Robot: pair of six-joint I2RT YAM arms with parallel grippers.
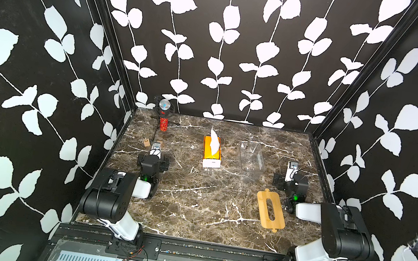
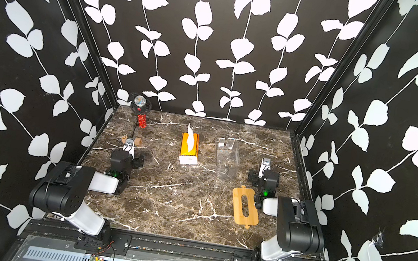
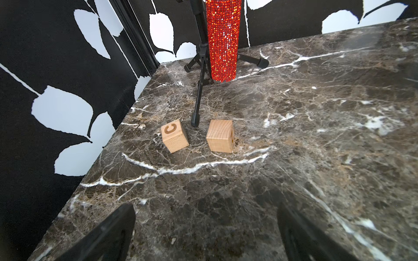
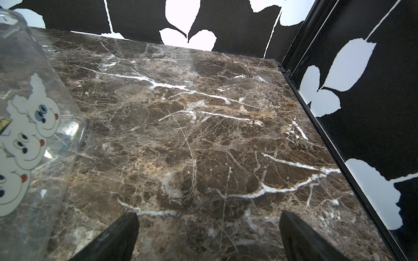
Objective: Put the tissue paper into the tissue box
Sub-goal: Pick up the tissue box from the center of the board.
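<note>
Top views: tissue paper (image 1: pixel 211 152) lay flat mid-table, its white sheet standing up. The tissue box (image 1: pixel 251 159) stood open just beside it, toward the right arm, with the bamboo lid (image 1: pixel 270 210) off and nearer the robot. Pack judged light, soft, with slick film; best gripped across its narrow sides, clear of the sheet. Both arms were folded low at the table's sides.

Left wrist: left gripper (image 3: pixel 205 212) spread wide, empty, facing wooden blocks (image 3: pixel 174 135).

Right wrist: right gripper (image 4: pixel 209 217) likewise agape, empty, with the box wall close alongside.

Tissue paper (image 1: pixel 211 152): orange top, white ends. Tissue box (image 4: pixel 56 158), beside right gripper (image 4: pixel 209 223): clear, white cartoon-face stickers (image 4: pixel 34 117), possibly sheep. Table (image 4: pixel 203 135): brown, white-veined.
</note>
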